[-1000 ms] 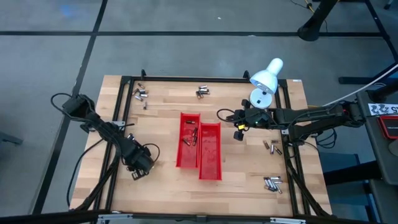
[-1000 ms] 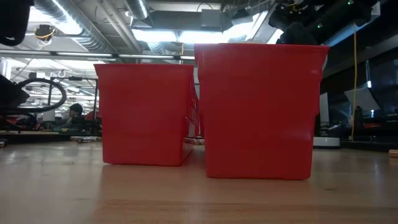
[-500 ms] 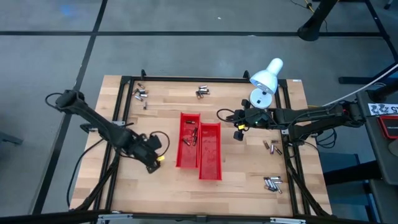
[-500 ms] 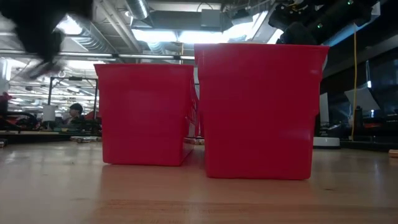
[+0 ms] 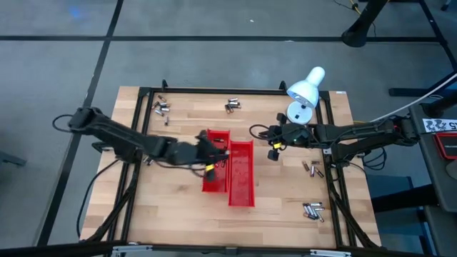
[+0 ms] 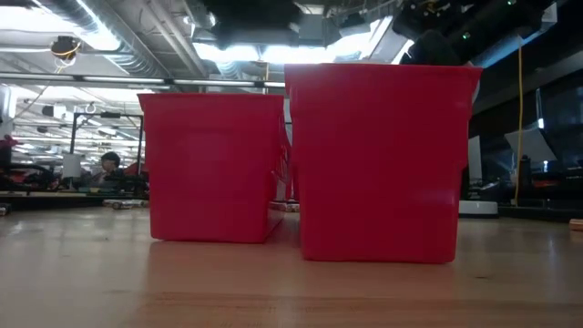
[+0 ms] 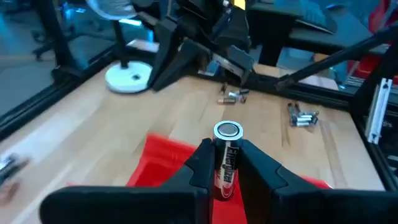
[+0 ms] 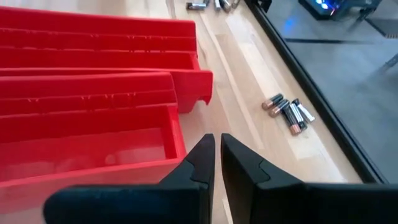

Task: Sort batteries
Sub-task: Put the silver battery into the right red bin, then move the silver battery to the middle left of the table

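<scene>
The left pincer (image 5: 211, 153) hangs over the left red tray (image 5: 208, 178), clenched on one battery (image 7: 226, 160) that stands upright between its fingertips; the right pincer (image 5: 273, 150) waits above the wooden tabletop (image 5: 178, 214) just right of the right red tray (image 5: 241, 187), under the white lamp (image 5: 305, 89), its tips pressed together on nothing; a few batteries (image 5: 218, 158) lie in the left red tray; loose clusters (image 5: 312, 210) rest near the tabletop's corners and right edge, well apart from the trays.
</scene>
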You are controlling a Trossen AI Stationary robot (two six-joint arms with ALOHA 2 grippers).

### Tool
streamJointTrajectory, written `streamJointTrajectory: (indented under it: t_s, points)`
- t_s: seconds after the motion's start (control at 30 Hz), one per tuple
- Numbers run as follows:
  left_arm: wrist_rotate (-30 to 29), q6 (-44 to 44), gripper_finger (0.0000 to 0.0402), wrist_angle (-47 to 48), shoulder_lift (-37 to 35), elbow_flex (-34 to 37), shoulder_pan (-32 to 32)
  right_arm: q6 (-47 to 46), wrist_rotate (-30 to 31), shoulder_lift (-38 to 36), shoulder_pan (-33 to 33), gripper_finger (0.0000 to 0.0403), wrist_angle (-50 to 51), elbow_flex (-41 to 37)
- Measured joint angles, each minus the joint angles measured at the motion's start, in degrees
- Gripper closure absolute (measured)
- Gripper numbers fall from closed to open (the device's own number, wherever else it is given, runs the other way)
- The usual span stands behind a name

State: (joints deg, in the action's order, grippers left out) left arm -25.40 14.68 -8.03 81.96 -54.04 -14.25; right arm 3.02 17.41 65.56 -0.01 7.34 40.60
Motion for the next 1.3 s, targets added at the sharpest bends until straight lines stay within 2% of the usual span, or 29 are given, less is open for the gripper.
streamJointTrajectory:
  t_s: [0.13, 0.2, 0.43, 0.53, 0.73, 0.97, 1.03, 1.17, 1.3]
  points:
    - [9.63, -1.29, 0.0365, -8.03, 7.12, -0.07, 4.9, 1.78, 0.0, 0.0, 0.0, 0.0372, 0.12, 0.0]
    - [11.6, -0.4, 0.0364, -7.87, 9.88, -1.18, 6.72, 3.11, -0.02, 0.0, 0.0, 0.0372, 0.04, 0.0]
    - [14.65, -0.11, 0.0362, -6.98, 19.01, -6.84, 8.71, 7.98, -0.04, 0.0, 0.0, 0.0372, 0.02, 0.0]
    - [14.95, -0.06, 0.0357, -2.66, 21.38, -9.29, 8.63, 7.98, -0.04, 0.0, 0.0, 0.0372, 0.06, 0.0]
    - [14.89, 1.07, 0.0327, 4.88, 21.94, -11.71, 8.38, 5.87, -0.39, 0.0, 0.0, 0.0372, 2.12, 0.0]
    - [15.03, -5.65, 0.0292, 7.23, 21.74, -14.0, 7.14, -0.27, -1.29, 0.0, 0.0, 0.0372, 4.08, 0.0]
    - [15.0, -6.48, 0.0283, 11.82, 21.37, -15.75, 7.09, -1.95, -2.16, 0.0, 0.0, 0.0372, 4.38, 0.0]
    - [14.91, -7.67, 0.0272, 27.38, 18.4, -21.32, 6.66, -5.66, -3.42, 0.0, 0.02, 0.0372, 4.86, 0.0]
    - [14.82, -6.1, 0.0271, 39.88, 14.31, -25.41, 3.8, -9.7, -3.54, 0.0, 0.04, 0.0372, 4.92, 0.0]
